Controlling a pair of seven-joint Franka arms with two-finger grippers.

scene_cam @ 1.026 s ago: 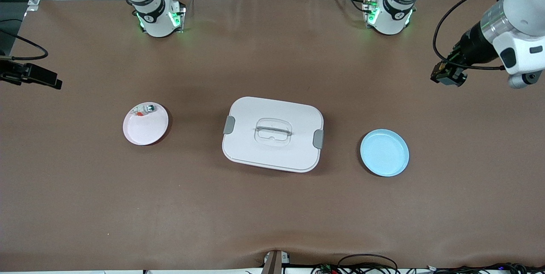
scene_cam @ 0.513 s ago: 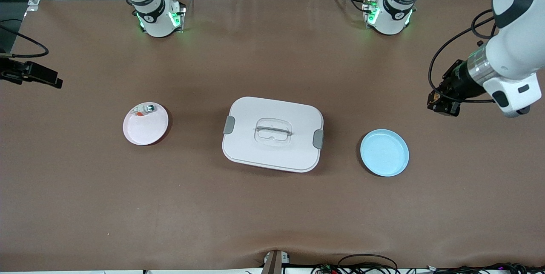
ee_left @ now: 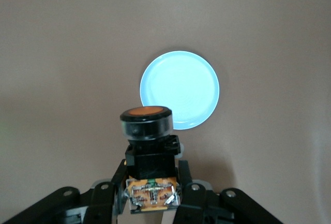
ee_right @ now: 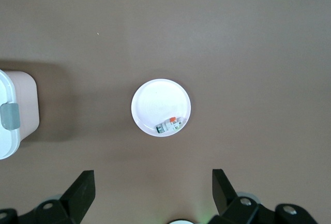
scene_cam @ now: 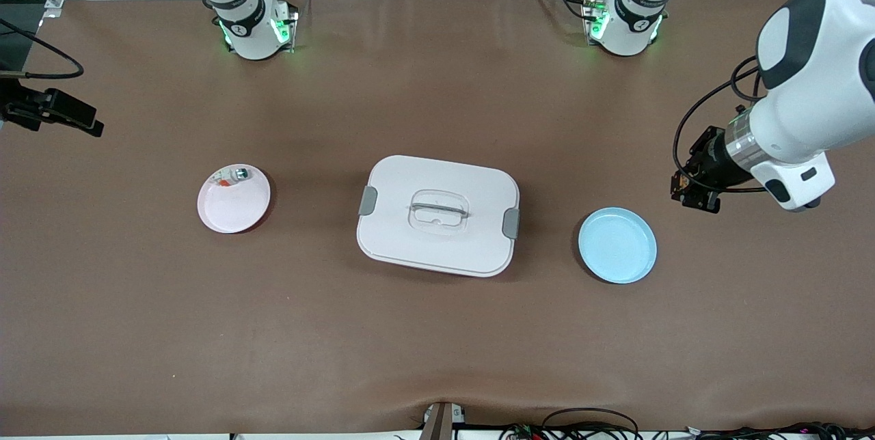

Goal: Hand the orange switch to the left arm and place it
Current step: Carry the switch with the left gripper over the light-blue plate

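Between both plates [scene_cam: 617,245], lidded box [scene_cam: 437,214].

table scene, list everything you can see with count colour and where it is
box: 1, white with grey latches, lid on, middle of the table
blue plate: 1, light blue, beside the box toward the left arm's end
pink plate: 1, pale pink, beside the box toward the right arm's end
small part: 1, whitish with a red bit, on the pink plate
orange switch: 1, black with orange round end, held in the left gripper
left gripper: 1, black, shut on the switch, over the table near the blue plate
right gripper: 1, black, open, waiting above the pink plate
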